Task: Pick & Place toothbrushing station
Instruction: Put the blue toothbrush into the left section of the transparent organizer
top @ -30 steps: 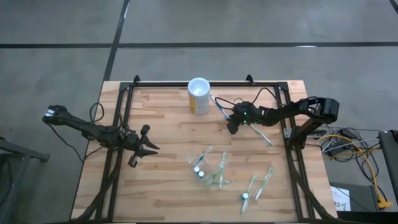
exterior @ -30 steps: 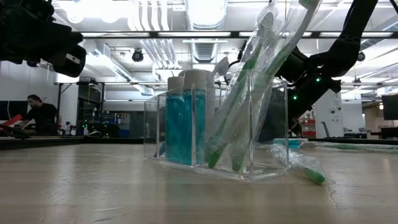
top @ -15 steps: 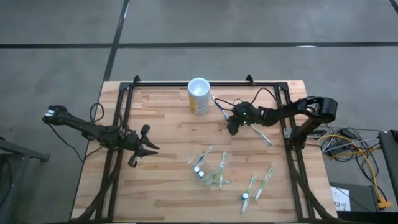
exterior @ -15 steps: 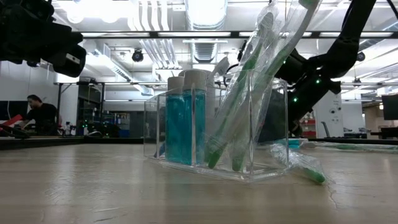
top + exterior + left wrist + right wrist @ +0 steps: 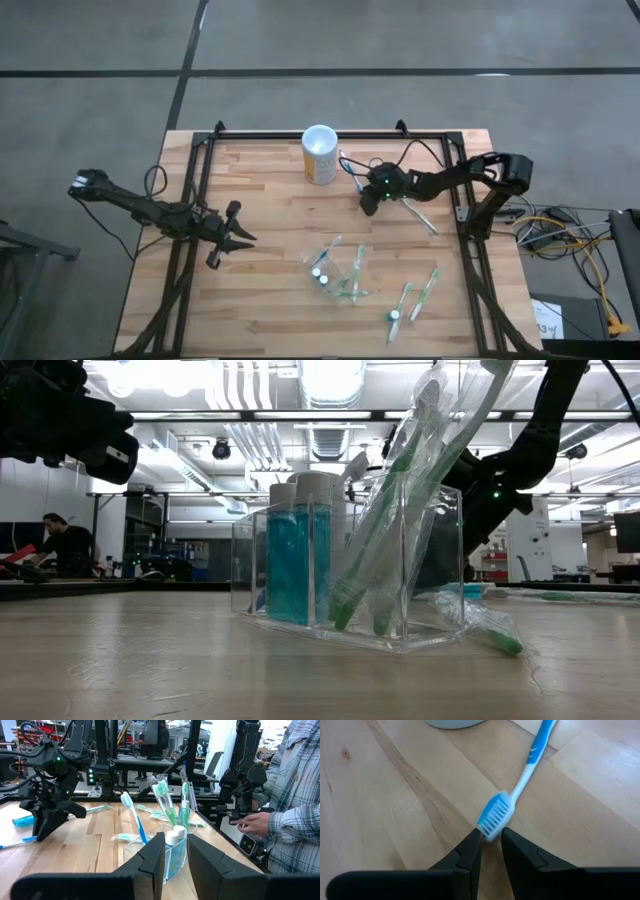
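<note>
The right gripper is low over the wooden table, at about four o'clock from the yellow cup. In its wrist view the two fingers stand a narrow gap apart, with the bristle head of a blue toothbrush right at their tips; whether they pinch it cannot be told, since the head's lower edge is hidden behind them. The brush's handle runs out of that picture.

The left gripper waits above the table's nine o'clock side, its fingers slightly apart with nothing between them.

The toothbrushing station, a clear holder, stands near the table's middle, towards six o'clock, faint against the wood from above. The low view shows it close up, holding blue bottles and wrapped green toothbrushes, whose tops are cut off. More wrapped brushes lie at five o'clock.

A person in a plaid shirt stands beyond the table, only partly in view.
</note>
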You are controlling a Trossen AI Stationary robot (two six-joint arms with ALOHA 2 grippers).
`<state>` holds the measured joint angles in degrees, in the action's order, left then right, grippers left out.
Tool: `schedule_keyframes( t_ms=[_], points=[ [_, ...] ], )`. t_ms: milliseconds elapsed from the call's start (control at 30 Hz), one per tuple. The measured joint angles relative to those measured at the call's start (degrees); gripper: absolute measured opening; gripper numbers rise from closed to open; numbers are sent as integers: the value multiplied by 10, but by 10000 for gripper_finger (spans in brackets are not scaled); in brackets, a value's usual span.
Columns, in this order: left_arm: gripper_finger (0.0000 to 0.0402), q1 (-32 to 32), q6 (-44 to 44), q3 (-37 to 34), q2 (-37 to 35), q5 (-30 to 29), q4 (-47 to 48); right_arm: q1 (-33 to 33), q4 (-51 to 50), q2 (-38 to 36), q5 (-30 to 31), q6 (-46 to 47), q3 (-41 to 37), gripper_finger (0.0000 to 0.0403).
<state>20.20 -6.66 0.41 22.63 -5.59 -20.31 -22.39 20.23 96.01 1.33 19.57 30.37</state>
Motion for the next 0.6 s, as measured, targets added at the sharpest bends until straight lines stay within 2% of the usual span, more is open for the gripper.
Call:
schedule_keyframes(
  t_ms=[167, 600],
  points=[
    [85, 0, 0, 0, 0, 0, 0, 0, -1, 0, 2, 30, 0, 54],
    [85, 0, 0, 0, 0, 0, 0, 0, -3, -3, 4, 28, -1, 19]
  ],
)
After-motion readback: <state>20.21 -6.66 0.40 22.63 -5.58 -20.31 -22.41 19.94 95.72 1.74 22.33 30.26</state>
